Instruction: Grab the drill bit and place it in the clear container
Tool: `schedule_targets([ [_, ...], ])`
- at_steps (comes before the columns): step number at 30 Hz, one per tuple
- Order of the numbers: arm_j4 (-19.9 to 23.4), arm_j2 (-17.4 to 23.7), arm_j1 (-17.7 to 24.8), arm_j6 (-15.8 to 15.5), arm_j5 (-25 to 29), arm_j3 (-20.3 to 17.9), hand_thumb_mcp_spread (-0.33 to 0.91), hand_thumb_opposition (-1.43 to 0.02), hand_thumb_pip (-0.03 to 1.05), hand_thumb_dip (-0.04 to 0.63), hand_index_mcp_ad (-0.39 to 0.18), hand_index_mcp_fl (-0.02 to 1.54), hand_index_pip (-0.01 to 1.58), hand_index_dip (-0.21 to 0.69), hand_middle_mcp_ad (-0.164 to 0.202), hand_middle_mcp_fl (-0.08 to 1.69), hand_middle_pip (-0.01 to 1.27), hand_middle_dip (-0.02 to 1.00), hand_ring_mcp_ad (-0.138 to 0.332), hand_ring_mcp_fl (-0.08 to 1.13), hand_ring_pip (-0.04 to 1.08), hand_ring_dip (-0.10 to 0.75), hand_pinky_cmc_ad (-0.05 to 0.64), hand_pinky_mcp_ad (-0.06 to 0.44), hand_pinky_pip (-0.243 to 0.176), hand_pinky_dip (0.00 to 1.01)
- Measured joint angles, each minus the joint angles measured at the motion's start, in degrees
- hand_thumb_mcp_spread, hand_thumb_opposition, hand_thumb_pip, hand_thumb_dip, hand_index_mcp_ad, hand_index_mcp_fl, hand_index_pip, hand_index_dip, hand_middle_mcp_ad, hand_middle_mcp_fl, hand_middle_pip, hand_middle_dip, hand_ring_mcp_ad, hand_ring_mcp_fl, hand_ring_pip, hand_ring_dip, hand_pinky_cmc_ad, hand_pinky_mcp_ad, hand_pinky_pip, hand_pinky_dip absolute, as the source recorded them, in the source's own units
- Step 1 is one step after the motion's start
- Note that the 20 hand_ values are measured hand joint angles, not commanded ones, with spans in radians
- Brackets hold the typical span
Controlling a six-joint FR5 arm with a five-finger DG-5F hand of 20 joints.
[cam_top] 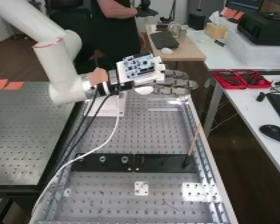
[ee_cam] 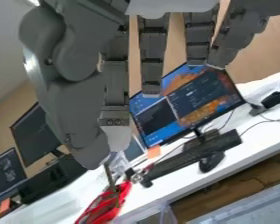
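Black and flat, a strip (cam_top: 164, 163) is laid across the perforated metal bench (cam_top: 157, 132), and by it the other places can be told. Beyond the strip and above the bench's far part, the hand (cam_top: 172, 84) is held out sideways from the white arm (cam_top: 66, 75), on whose wrist a circuit board (cam_top: 139, 67) is carried. In the wrist view the thumb (ee_cam: 74, 95) and one finger are brought nearly together at their ends, and between them a thin, dark drill bit (ee_cam: 111, 179) is pinched, its free length left sticking out past the tips. The other fingers (ee_cam: 152, 57) are kept roughly straight, apart from it. Over the strip's right end a slender orange-brown stick (cam_top: 194, 142) is propped at a tilt, its dark lower end set at the strip. Past the left end a white cable (cam_top: 111, 142) is trailed. Nearer the camera than the strip, a small white perforated plate (cam_top: 142, 188) is laid on the bench. Beyond the strip and to its right, red trays (cam_top: 228, 80) are set on a white table (cam_top: 240, 107), on which a black mouse (cam_top: 275, 133) is also placed. Which thing is the clear container cannot be told.
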Motion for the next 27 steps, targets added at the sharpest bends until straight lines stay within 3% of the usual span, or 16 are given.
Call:
schedule_targets([
  [15, -0.66, -0.21, 4.32, -1.01, -1.73, 0.34, 0.54, -0.96, 0.5, 0.267, -0.101, 0.79, 1.24, 0.122, 0.063, 0.38, 0.13, 0.19, 0.255, 0.08, 0.1, 0.014, 0.298, 0.199, -0.063, 0.19],
  [27, -2.19, -3.57, 7.67, -3.51, 1.2, 2.99, 0.54, -0.96, 0.5, 0.267, -0.101, 0.79, 1.24, 0.122, 0.063, 0.38, 0.13, 0.19, 0.257, 0.08, 0.09, 0.014, 0.298, 0.202, -0.063, 0.19],
])
